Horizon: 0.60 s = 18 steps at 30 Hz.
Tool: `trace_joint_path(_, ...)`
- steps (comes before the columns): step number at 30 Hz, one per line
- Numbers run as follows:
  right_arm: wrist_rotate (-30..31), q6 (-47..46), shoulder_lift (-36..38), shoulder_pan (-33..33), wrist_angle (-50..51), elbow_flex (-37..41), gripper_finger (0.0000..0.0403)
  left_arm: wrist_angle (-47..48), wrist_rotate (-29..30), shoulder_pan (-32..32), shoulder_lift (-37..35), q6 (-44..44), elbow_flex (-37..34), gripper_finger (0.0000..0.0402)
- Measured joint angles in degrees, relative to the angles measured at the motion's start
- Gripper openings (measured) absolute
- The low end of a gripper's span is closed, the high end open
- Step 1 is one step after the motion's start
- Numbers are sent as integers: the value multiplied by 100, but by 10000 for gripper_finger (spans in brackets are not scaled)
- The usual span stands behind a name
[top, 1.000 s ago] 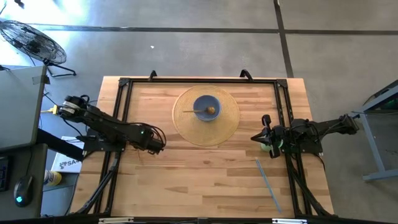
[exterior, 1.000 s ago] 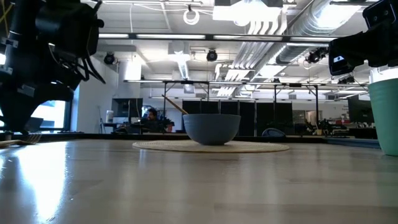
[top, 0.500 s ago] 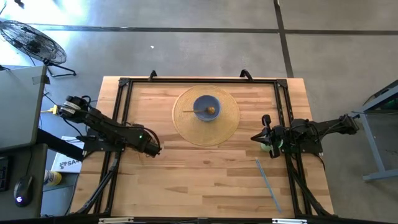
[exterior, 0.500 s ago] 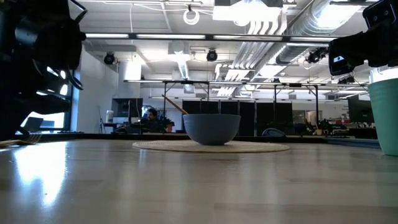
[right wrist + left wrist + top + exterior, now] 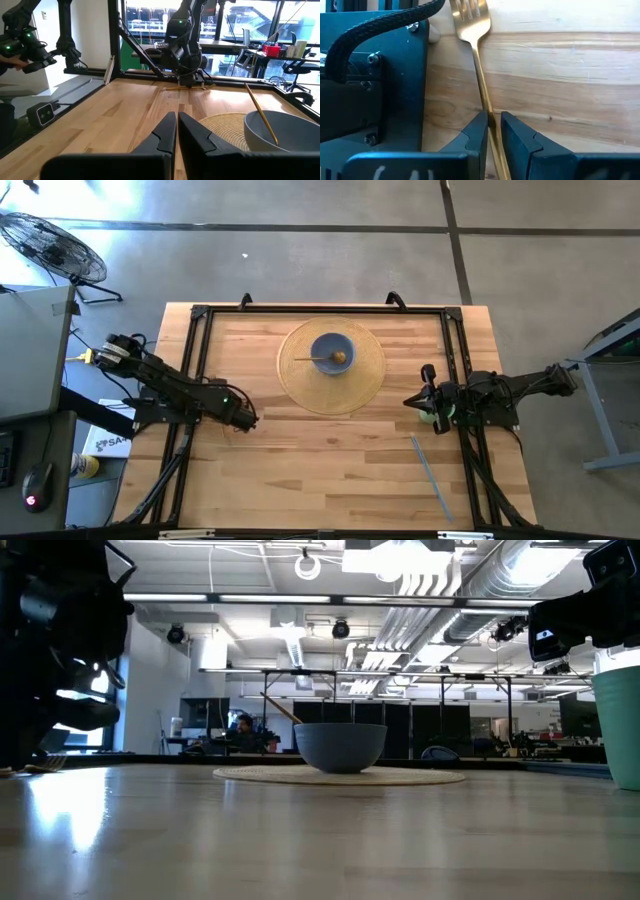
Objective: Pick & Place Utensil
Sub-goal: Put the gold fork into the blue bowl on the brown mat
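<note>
Gold fork [image 5: 479,65]: handle on the table, not pinched, between nearly closed left gripper [image 5: 493,131] fingers, tines toward frame top. Right gripper [image 5: 177,131]: closed, empty, parked, high view right.

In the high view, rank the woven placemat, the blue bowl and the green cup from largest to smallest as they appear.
1. woven placemat, a wide round disc, clearly largest.
2. blue bowl, sitting on the placemat's centre.
3. green cup, mostly hidden under the right gripper, so its rank is less certain.
</note>
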<state>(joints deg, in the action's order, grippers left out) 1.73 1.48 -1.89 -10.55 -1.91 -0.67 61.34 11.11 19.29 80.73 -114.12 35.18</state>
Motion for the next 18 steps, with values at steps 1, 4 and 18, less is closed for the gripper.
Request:
trace_joint_path(1,-1,0,0,0,-1,1,12,2,-2,0,0,-31,0,49)
trace_joint_path(4,1,0,0,0,0,2,12,0,-35,0,0,-144,0,49)
trace_joint_path(18,-1,0,0,2,0,0,12,-623,294,2,459,398,17,49)
